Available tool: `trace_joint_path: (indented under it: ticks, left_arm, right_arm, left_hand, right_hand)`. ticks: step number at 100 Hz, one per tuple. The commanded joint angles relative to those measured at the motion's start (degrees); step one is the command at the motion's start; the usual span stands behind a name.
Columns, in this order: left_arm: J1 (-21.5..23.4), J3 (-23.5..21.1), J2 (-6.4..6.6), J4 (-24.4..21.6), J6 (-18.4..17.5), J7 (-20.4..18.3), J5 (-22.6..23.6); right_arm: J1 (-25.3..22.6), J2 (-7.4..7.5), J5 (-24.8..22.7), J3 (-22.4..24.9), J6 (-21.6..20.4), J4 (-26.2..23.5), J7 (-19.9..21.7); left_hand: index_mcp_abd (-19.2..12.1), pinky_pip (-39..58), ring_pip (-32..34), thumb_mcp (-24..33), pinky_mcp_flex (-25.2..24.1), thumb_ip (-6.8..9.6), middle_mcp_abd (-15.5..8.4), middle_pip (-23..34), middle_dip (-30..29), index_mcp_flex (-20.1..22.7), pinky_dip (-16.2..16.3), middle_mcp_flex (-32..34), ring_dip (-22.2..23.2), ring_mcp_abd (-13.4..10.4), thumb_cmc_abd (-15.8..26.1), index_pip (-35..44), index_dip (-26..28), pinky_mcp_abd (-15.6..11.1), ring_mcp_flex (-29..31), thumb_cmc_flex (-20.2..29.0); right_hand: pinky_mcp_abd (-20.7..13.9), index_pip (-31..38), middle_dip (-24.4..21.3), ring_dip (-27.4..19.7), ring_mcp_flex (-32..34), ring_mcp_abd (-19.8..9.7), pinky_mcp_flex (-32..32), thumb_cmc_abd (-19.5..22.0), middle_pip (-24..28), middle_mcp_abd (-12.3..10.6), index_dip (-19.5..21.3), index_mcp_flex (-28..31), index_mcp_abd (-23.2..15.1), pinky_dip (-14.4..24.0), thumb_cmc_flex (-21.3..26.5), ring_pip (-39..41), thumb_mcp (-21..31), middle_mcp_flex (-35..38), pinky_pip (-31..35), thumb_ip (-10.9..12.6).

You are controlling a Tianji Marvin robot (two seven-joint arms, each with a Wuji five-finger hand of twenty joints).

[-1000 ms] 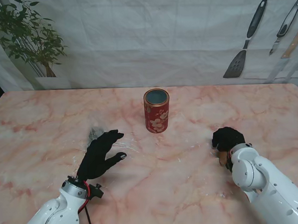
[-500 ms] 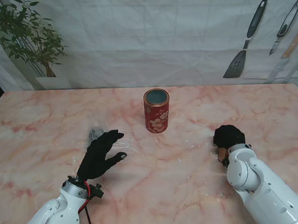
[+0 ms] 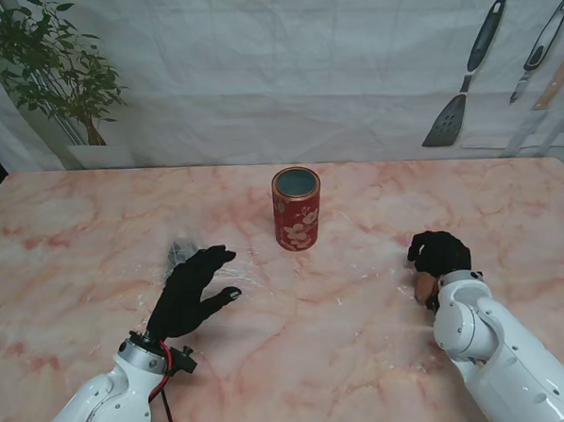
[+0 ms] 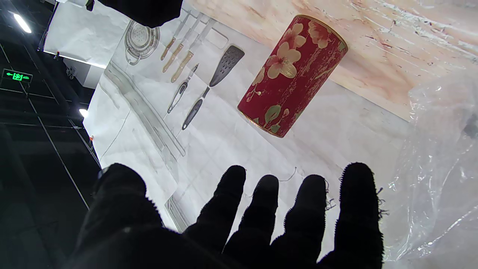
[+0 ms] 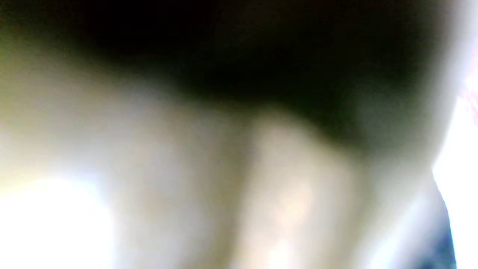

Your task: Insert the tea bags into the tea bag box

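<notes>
A red cylindrical tea tin (image 3: 296, 209) printed with pale blossoms stands upright and lidless near the middle of a pink-veined marble table (image 3: 66, 241), its mouth open to the stand camera and its gold rim catching the light. To the robot's left, nearer to me than the tin, the black-gloved left hand (image 3: 190, 291) lies palm down with its fingers (image 4: 306, 209) spread and straight and the thumb held apart, gripping nothing; behind the back of the hand is a crumpled sheet of clear plastic wrap (image 3: 182, 249), which the left wrist camera also shows as a glossy, wrinkled film (image 4: 440, 160) just beside the hand, with the tin (image 4: 293, 74) standing apart beyond the fingers. To the robot's right, well apart from the tin, the gloved right hand (image 3: 439, 256) is curled into a loose fist low over the marble, with a small tan object (image 3: 424, 286) peeking out at its near edge; whether that is a tea bag, and whether the fingers truly have hold of it, cannot be told from the stand view, and the right wrist camera gives only an unfocused wash of dark and beige. The white arm casings rise from the near corners. Behind the table hangs a printed backdrop showing a black slotted spatula (image 3: 466, 74) and other utensils, with a leafy potted plant (image 3: 52, 67) at the far left corner.
</notes>
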Motion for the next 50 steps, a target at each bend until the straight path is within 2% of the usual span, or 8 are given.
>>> trace_joint_path:
  ticks: [1, 15, 34, 50]
  left_arm:
    - [-0.1, 0.0, -0.01, -0.5, 0.2, -0.7, 0.1]
    - [-0.2, 0.1, 0.02, -0.5, 0.2, -0.8, 0.2]
    - [-0.2, 0.1, 0.14, -0.6, 0.3, -1.3, 0.2]
    - [-0.3, 0.0, 0.19, -0.7, 0.3, -1.5, 0.4]
  right_arm:
    - [0.0, -0.54, 0.0, 0.2, 0.2, -0.6, -0.1]
    - [0.3, -1.49, 2.7, 0.2, -0.1, -0.2, -3.0]
    - [1.2, -2.84, 7.1, -0.4, 0.5, 0.1, -5.6]
    - [2.8, -4.46, 9.9, -1.4, 2.1, 0.7, -10.3]
  left_hand:
    - [-1.1, 1.7, -0.1, 0.6, 0.2, 0.78, -1.9, 0.0, 0.5, 1.5, 1.1, 0.4, 0.6, 0.0, 0.1, 0.1, 0.6, -0.4, 0.5, 1.6]
    - [-1.1, 1.8, 0.0, 0.6, 0.2, 0.77, -1.8, 0.0, 0.5, 1.5, 1.1, 0.4, 0.6, 0.0, 0.1, 0.1, 0.6, -0.4, 0.5, 1.7]
    - [-1.1, 2.0, 0.0, 0.6, 0.4, 0.77, -1.9, 0.0, 0.5, 1.8, 1.2, 0.4, 0.6, 0.2, -0.1, 0.2, 0.6, -0.7, 0.4, 1.8]
    - [-1.0, 2.1, 0.0, 0.6, 0.5, 0.77, -1.9, 0.1, 0.5, 1.8, 1.3, 0.3, 0.6, 0.3, -0.1, 0.2, 0.7, -0.8, 0.3, 2.0]
  right_hand:
    - [1.7, 3.3, -0.7, 3.2, 11.6, 0.7, 3.0, 2.2, 2.0, 3.0, 1.6, 0.6, 5.4, -0.7, -2.4, 9.4, -3.6, 2.4, 2.1, -4.5]
    - [2.8, 3.9, -1.7, 3.1, 13.5, 1.3, 4.3, 0.1, 3.0, 3.9, 2.2, 1.2, 6.9, -1.2, -3.3, 9.1, -2.8, 3.8, 3.2, -4.9]
    - [2.5, 4.2, -1.4, 3.2, 12.9, 1.0, 4.2, -3.2, 4.0, 2.7, 2.5, 1.1, 6.6, -2.2, -4.5, 8.9, -1.4, 3.1, 3.1, -5.2]
    - [1.5, 4.8, -0.8, 3.6, 13.2, 0.9, 4.7, -4.1, 5.5, 3.1, 3.2, 1.2, 6.7, -2.3, -4.3, 10.3, -0.6, 2.8, 4.3, -5.3]
